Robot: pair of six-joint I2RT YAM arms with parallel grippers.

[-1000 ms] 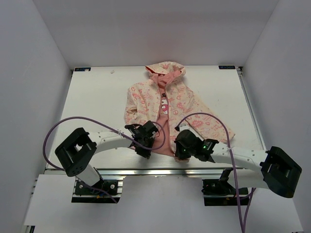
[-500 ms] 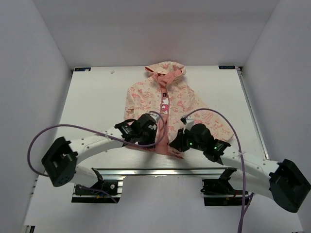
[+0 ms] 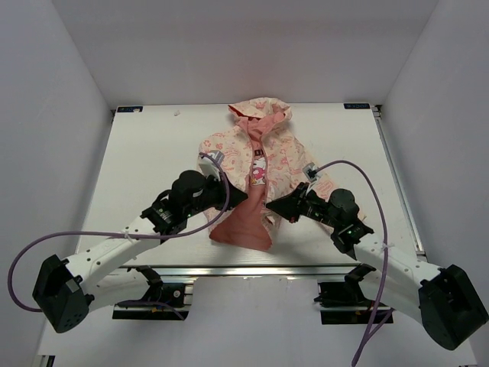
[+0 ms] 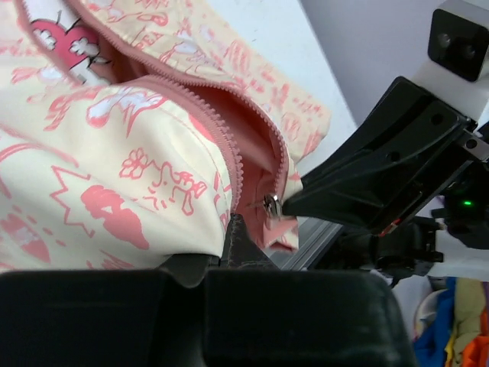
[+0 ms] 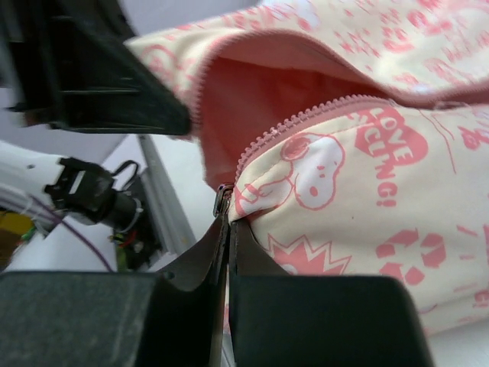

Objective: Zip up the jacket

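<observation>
The cream jacket [image 3: 263, 153] with pink print lies mid-table, hood at the far end. Its lower front is lifted, and the pink lining [image 3: 243, 223] hangs toward the near edge. My left gripper [image 3: 231, 197] is shut on the left front panel's bottom edge beside the pink zipper teeth [image 4: 229, 153]; one of its fingers [image 4: 238, 243] shows under the cloth. My right gripper [image 3: 276, 208] is shut on the right panel's bottom corner, at the metal zipper slider [image 5: 221, 197], which also shows in the left wrist view [image 4: 271, 205]. The two grippers are close together.
The white table [image 3: 145, 153] sits between white walls on three sides. A metal rail [image 3: 244, 271] runs along the near edge. Purple cables [image 3: 348, 168] loop off both arms. The left arm's black body [image 5: 92, 76] fills the right wrist view's upper left.
Both grippers have moved away from the near edge toward the table's middle, carrying the jacket's bottom edge up with them. The arms have stretched out and the pink lining hangs lower.
</observation>
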